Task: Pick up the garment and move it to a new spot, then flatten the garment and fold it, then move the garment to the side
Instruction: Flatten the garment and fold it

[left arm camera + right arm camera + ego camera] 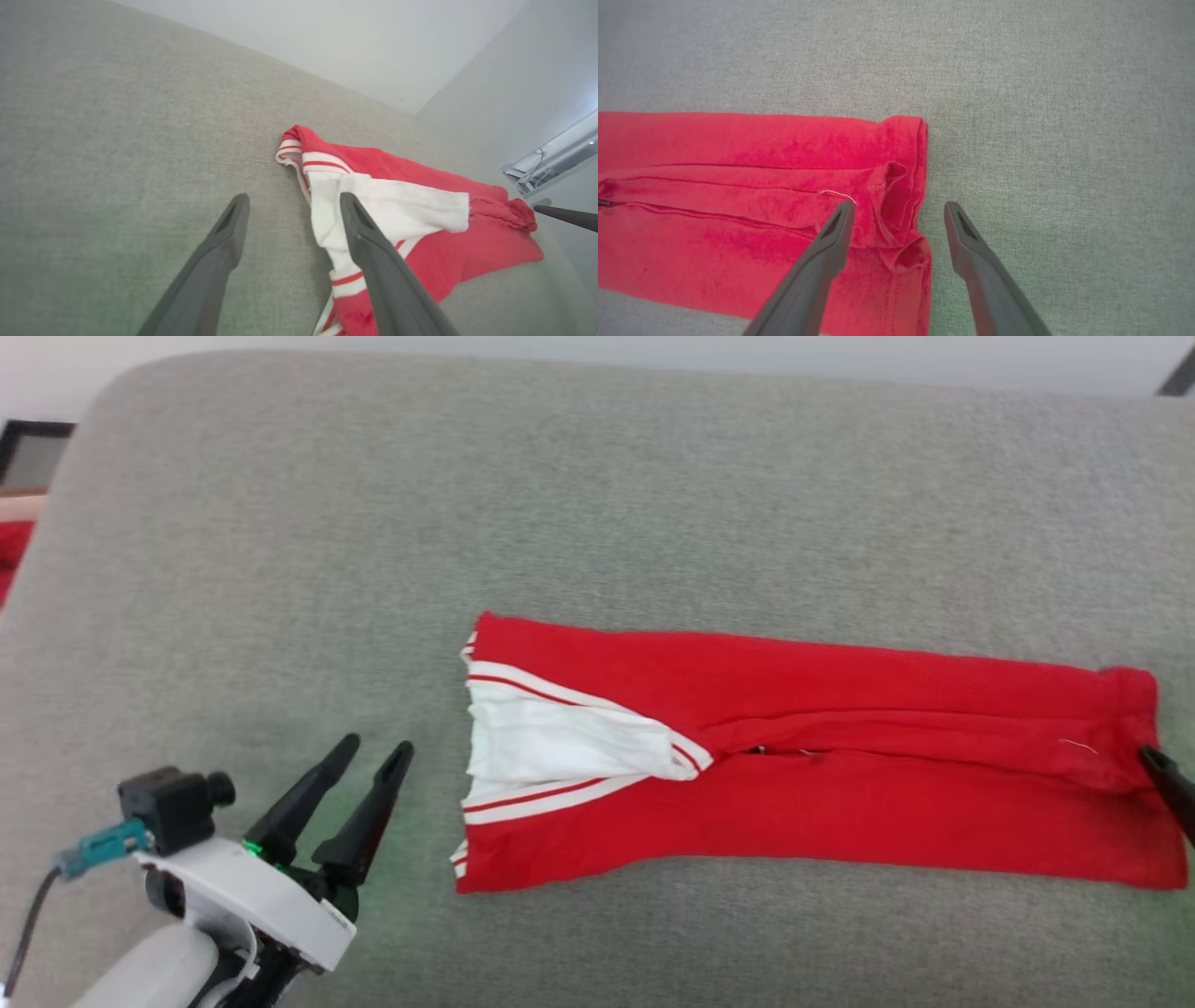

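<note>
Garment (840,691): folded strip, lying right of centre on grey fabric surface (280,569). Left end effector (377,744): hovering agape, empty, near striped end. Right end effector (900,205): gaping wide, straddling opposite end.

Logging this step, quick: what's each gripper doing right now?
Left gripper: open, empty, beside the garment.
Right gripper: open, over the garment's end, nothing held.

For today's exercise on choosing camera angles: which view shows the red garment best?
The head view: the whole folded garment is in frame, striped sleeve end to plain red end. The left wrist view shows it foreshortened, sleeve end nearest; the right wrist view shows its red end close up.
</note>
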Tool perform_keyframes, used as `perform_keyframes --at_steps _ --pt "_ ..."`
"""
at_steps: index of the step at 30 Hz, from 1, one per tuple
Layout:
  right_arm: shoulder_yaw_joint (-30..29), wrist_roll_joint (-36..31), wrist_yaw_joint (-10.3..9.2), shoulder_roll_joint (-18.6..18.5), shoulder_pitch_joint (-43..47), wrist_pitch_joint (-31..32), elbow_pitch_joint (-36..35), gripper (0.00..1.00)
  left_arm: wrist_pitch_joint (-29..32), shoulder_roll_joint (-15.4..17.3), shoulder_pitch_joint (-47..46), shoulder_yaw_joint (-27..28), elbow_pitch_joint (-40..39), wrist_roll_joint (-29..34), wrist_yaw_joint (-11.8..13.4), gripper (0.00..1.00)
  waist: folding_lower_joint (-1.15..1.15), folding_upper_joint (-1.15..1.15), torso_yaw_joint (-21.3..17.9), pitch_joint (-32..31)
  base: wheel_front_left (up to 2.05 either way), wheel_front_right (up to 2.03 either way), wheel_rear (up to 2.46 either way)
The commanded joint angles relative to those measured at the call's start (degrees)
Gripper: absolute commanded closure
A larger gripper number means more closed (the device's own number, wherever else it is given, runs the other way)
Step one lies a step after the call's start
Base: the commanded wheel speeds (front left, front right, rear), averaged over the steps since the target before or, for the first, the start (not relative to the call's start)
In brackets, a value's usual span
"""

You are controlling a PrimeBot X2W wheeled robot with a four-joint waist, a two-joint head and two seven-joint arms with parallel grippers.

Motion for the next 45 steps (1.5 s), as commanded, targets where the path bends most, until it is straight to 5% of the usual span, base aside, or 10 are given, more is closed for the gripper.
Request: perform_keyframes --at_steps 1,8,15,21,29,30,31,32,33,45 --pt "-0.92 0.44 -0.01 -0.16 0.63 0.22 0.48 0.0 0.06 -1.5 1.61 2.06 0.99 1.46 0.04 0.0 0.0 0.0 1.91 -1.01 0.0 0.0 0.0" --pt "-3.31 0.19 -0.01 0.2 0.39 2.58 2.55 0.0 0.06 -6.77 5.48 13.84 4.07 11.37 0.04 0.0 0.0 0.0 3.27 -1.16 0.0 0.0 0.0" --pt "-5.21 -1.9 -0.01 1.33 -2.31 6.32 5.62 0.0 0.06 -13.45 7.7 26.39 1.64 28.63 0.03 0.0 0.0 0.0 4.07 -0.62 0.0 0.0 0.0" --pt "-6.73 -3.82 -0.01 3.89 -4.67 10.34 8.55 0.0 0.06 -16.92 8.82 29.62 -0.05 33.9 0.04 0.0 0.0 0.0 4.2 0.17 0.0 0.0 0.0" --pt "-6.54 -8.39 -0.02 7.84 -6.88 13.05 14.36 0.0 0.06 -18.65 7.29 29.84 1.16 33.27 0.04 0.0 0.0 0.0 4.44 2.74 0.0 0.0 0.0" --pt "-6.36 -8.96 -0.02 8.24 -7.06 13.51 15.24 0.16 0.06 -18.7 7.04 29.87 1.26 33.34 0.04 0.0 0.0 0.0 4.48 3.01 0.0 0.0 0.0" --pt "-5.78 -9.33 -0.04 8.4 -7.06 13.9 15.78 0.55 0.06 -18.82 6.84 29.89 1.32 33.44 0.04 0.0 0.0 0.0 4.55 3.17 0.0 0.0 0.0" --pt "-5.39 -9.42 -0.04 8.68 -7.06 14.03 16.06 0.71 0.06 -18.87 6.75 29.83 1.49 33.42 0.04 0.0 0.0 0.0 4.61 3.36 0.0 0.0 0.0" --pt "-5.34 -9.32 -0.04 9.02 -7.29 14.16 16.33 1.0 0.06 -18.67 6.63 29.83 1.59 33.83 0.04 0.0 0.0 0.0 4.64 3.52 0.0 0.0 0.0" --pt "-7.14 -8.38 -0.04 9.49 -8.01 12.4 15.06 1.0 0.06 -18.67 6.74 30.77 1.29 34.68 0.04 0.0 0.0 0.0 3.91 4.11 0.0 0.0 0.0"
